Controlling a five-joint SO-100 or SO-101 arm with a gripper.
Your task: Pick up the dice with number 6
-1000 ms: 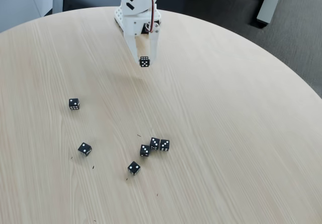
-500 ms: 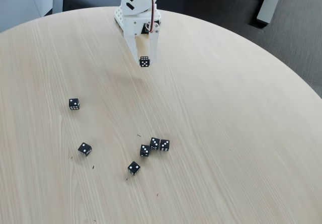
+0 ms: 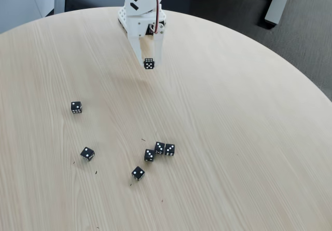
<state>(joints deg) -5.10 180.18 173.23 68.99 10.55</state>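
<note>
— One die, the dice with number 6 (image 3: pixel 149 63), sits clamped in the pincer (image 3: pixel 148 63) toward twelve o'clock, seemingly clear of the surface (image 3: pixel 233 117).
— So the pick looks done?
— I'd judge so. Six other dice (image 3: pixel 159 148) lie untouched toward seven o'clock; at most, carrying away remains.

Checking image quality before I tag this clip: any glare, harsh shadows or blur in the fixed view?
Fixed view: soft, even light, no glare on the table; only a faint shadow under the gripper holding the die; loose dice sharp enough to count pips.
</note>
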